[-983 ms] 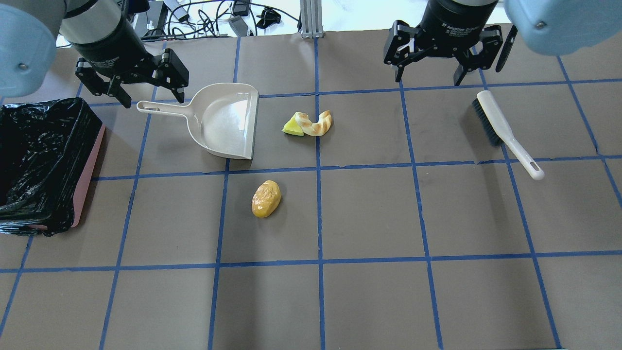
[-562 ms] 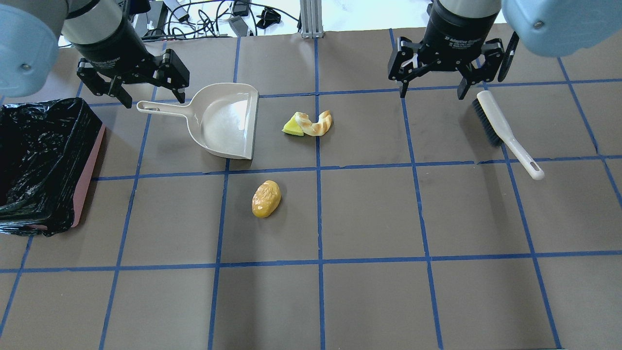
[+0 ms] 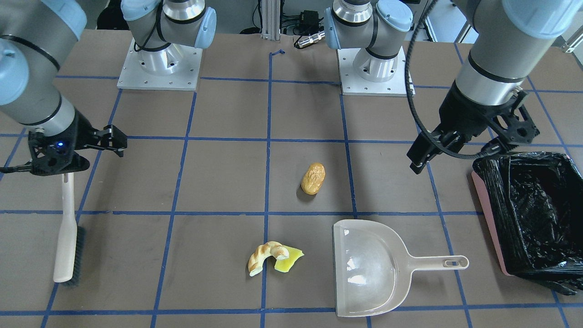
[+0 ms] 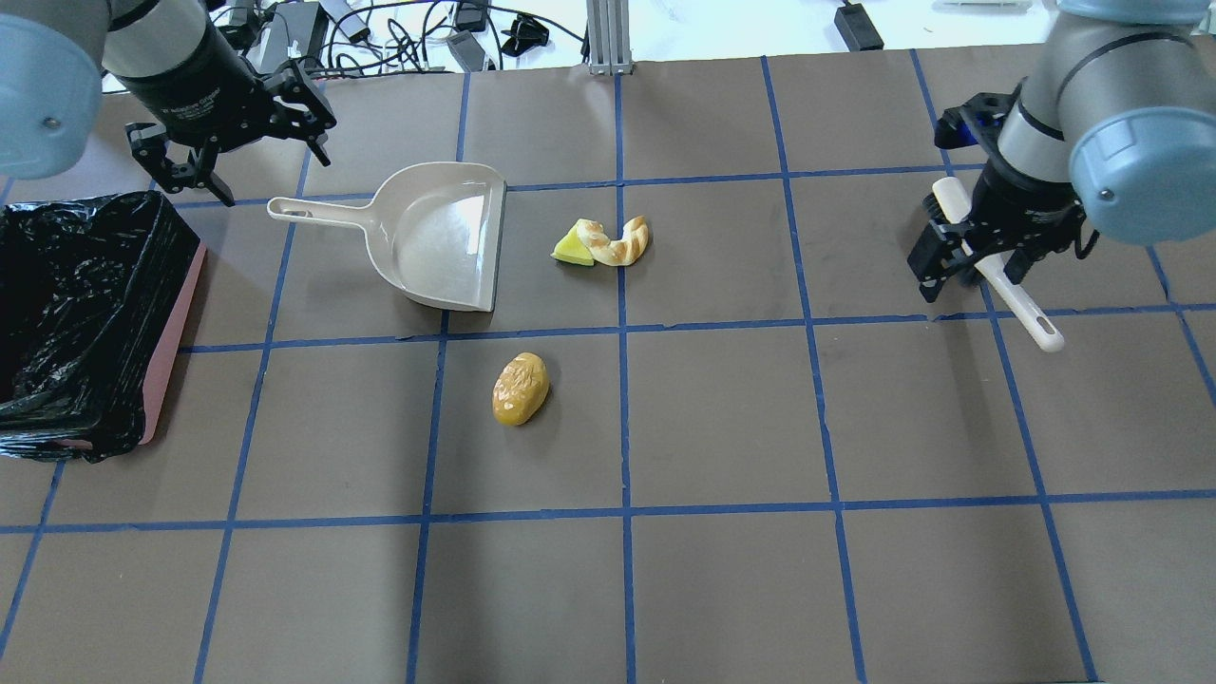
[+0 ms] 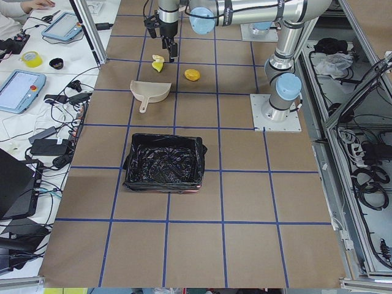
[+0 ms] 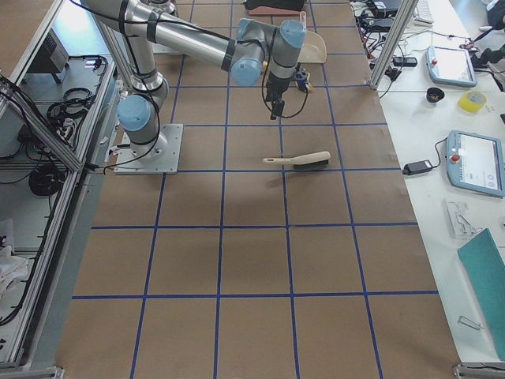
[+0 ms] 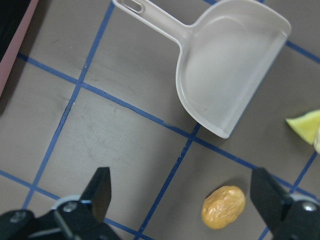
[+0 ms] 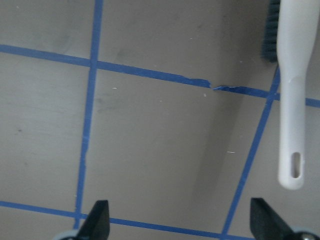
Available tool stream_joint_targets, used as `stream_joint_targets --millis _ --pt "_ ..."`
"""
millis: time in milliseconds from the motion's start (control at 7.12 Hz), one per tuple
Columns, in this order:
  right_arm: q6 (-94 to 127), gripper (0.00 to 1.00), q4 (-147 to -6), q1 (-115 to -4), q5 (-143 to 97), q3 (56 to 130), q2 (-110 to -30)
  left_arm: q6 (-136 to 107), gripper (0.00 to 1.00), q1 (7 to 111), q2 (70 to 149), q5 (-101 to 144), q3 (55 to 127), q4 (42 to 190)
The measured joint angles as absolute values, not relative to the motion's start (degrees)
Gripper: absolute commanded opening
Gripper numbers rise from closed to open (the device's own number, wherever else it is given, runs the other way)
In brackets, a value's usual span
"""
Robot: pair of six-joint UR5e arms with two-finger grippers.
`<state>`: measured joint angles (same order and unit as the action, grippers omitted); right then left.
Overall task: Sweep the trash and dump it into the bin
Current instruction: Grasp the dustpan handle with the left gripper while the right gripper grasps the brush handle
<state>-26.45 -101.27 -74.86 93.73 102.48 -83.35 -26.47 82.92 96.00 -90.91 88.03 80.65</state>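
Note:
The trash lies mid-table: a golden-brown lump (image 4: 520,389), and a striped croissant (image 4: 622,242) touching a yellow wedge (image 4: 572,249). The lump also shows in the left wrist view (image 7: 223,207). The bin (image 4: 171,342), pink-sided with a black bag, stands at the left edge. A beige dustpan (image 4: 437,237) lies empty between the bin and the trash. My left gripper (image 4: 274,176) is open and empty, raised above the dustpan's handle end. My right gripper (image 4: 969,280) is open above the beige brush (image 4: 1031,318), clear of its handle (image 8: 292,100).
Blue tape lines grid the brown table. Cables and an aluminium post (image 4: 603,38) sit along the far edge. The two arm bases (image 3: 159,64) stand on the robot's side of the table.
My right gripper has swung from the table's far edge toward the near side and turned, and now hangs over the brush. My left gripper has shifted slightly left and rotated. Nothing on the table moved.

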Motion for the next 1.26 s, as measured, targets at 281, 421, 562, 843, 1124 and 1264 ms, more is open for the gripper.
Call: stream_joint_targets --millis 281,421,562,843,1124,1264 --pt "-37.2 0.96 -106.1 -67.1 94.7 104.5 -80.5 -48.7 1.00 80.8 97.6 -90.8 89.3 78.8" --pt "-39.7 0.93 -109.8 -65.5 94.6 105.9 -79.0 -58.5 1.00 80.4 99.2 -90.5 89.0 78.1" --pt "-40.7 0.91 -113.4 -64.9 94.5 107.2 -77.4 -65.5 1.00 80.3 101.3 -90.2 88.6 77.1" --pt "-41.0 0.81 -118.8 -64.5 94.8 108.6 -73.7 -72.2 0.97 80.2 107.0 -89.0 87.4 73.4" --pt "-41.0 0.59 -119.7 -64.5 94.9 108.6 -72.9 -77.9 0.98 79.6 112.1 -86.7 85.1 72.2" --pt "-41.1 0.44 -119.8 -64.5 94.9 108.6 -72.9 -78.2 0.99 78.4 114.0 -86.4 84.2 71.7"
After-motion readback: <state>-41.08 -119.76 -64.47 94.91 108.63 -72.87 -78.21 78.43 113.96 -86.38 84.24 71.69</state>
